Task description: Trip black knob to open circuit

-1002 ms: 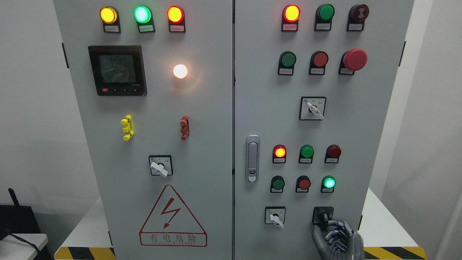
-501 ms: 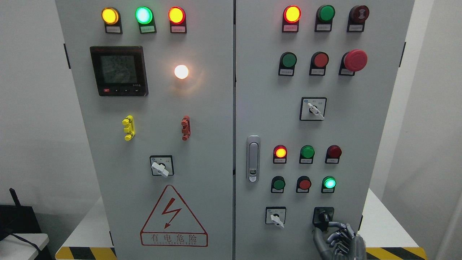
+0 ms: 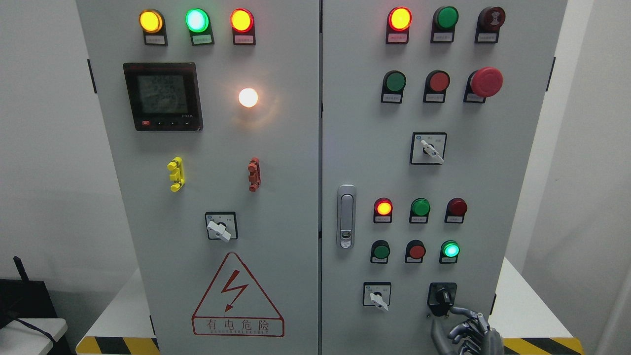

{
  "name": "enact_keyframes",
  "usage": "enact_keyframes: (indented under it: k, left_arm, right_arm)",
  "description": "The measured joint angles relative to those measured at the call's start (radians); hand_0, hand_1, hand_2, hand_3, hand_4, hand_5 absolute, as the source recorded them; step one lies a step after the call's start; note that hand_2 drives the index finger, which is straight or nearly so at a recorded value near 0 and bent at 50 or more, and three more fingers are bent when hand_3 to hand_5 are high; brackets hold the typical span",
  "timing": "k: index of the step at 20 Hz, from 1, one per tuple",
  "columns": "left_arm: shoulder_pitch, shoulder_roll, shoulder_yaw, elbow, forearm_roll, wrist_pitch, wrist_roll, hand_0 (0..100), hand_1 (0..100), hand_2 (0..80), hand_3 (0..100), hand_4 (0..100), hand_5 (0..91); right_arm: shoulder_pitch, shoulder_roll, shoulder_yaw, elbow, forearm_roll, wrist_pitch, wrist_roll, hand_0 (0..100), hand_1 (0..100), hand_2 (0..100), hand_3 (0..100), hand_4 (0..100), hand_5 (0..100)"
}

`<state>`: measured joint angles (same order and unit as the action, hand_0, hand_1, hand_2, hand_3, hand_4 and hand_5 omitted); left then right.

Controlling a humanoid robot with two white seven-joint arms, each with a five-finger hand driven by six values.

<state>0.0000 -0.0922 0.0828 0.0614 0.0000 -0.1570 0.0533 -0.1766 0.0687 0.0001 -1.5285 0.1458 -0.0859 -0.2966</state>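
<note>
Black knob (image 3: 442, 297) sits on its square black plate, handle upright.

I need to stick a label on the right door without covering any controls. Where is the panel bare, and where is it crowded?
Bare: beside the door handle up to the white selector switch, and below it left of the lower selector. Crowded: the top lamps, and around the black knob, where the right hand hovers.

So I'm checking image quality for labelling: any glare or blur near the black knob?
Head view: black knob is sharp, no glare; right hand below it is slightly soft and cut off by the frame edge; the white lamp blooms onto the left door.
</note>
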Motion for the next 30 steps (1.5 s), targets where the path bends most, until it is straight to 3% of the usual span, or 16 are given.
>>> enact_keyframes:
  k: [2, 6, 8, 13, 17, 23, 30]
  left_arm:
    - [0.000, 0.000, 0.000, 0.000, 0.000, 0.000, 0.000, 12, 39, 0.0, 0, 0, 0.0]
    - [0.000, 0.000, 0.000, 0.000, 0.000, 0.000, 0.000, 12, 39, 0.0, 0, 0, 0.0]
    - [0.000, 0.000, 0.000, 0.000, 0.000, 0.000, 0.000, 12, 39, 0.0, 0, 0, 0.0]
    - [0.000, 0.000, 0.000, 0.000, 0.000, 0.000, 0.000, 12, 39, 0.0, 0, 0, 0.0]
    - [0.000, 0.000, 0.000, 0.000, 0.000, 0.000, 0.000, 12, 39, 0.0, 0, 0, 0.0]
    - [0.000, 0.000, 0.000, 0.000, 0.000, 0.000, 0.000, 12, 39, 0.0, 0, 0, 0.0]
    - [0.000, 0.000, 0.000, 0.000, 0.000, 0.000, 0.000, 12, 39, 0.0, 0, 0, 0.0]
  right_arm:
    - [0.018, -0.005, 0.000, 0.000, -0.001, -0.041, 0.017, 19, 66, 28, 60, 58, 59]
    - [0.062, -0.021, 0.000, -0.003, -0.004, -0.131, 0.052, 17, 52, 23, 49, 47, 45]
    - [0.095, -0.029, 0.000, -0.007, -0.008, -0.171, 0.089, 16, 43, 14, 39, 39, 38]
    - [0.172, -0.051, 0.000, -0.033, -0.030, -0.233, 0.188, 14, 39, 6, 30, 31, 32]
    - [0.237, -0.077, 0.000, -0.063, -0.062, -0.256, 0.262, 13, 29, 0, 21, 23, 24]
    - [0.304, -0.128, -0.001, -0.096, -0.116, -0.318, 0.316, 6, 26, 0, 12, 11, 10]
    - [0.329, -0.176, -0.026, -0.117, -0.138, -0.326, 0.376, 2, 25, 0, 6, 6, 1]
